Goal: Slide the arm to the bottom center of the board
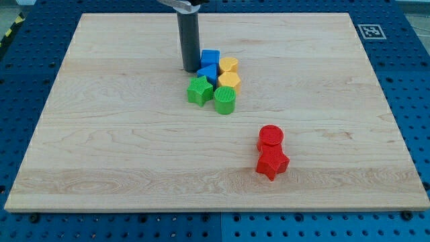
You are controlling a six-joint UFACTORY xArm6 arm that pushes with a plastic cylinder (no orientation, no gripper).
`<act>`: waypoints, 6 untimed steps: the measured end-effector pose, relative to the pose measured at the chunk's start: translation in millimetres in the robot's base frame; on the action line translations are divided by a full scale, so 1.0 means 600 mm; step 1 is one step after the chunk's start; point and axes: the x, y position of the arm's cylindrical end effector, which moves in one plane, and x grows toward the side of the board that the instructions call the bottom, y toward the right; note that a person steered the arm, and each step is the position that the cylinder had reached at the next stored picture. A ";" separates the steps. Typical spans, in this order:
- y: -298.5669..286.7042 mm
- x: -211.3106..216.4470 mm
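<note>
My tip [190, 69] rests on the wooden board [121, 148] in its upper middle part. It stands just left of a tight cluster of blocks: a blue cube [211, 58], a second blue block [207, 72], a yellow block [230, 65], a yellow hexagon [229, 81], a green star [199, 89] and a green cylinder [225, 100]. The tip is close to the two blue blocks; I cannot tell if it touches them. A red cylinder [271, 136] and a red star [272, 163] sit together lower right.
The board lies on a blue perforated table [403, 81]. A black-and-white marker tag [370, 31] sits off the board's top right corner.
</note>
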 end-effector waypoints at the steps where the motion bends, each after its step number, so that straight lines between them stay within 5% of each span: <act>1: -0.030 -0.002; 3: -0.131 0.048; 6: -0.136 0.259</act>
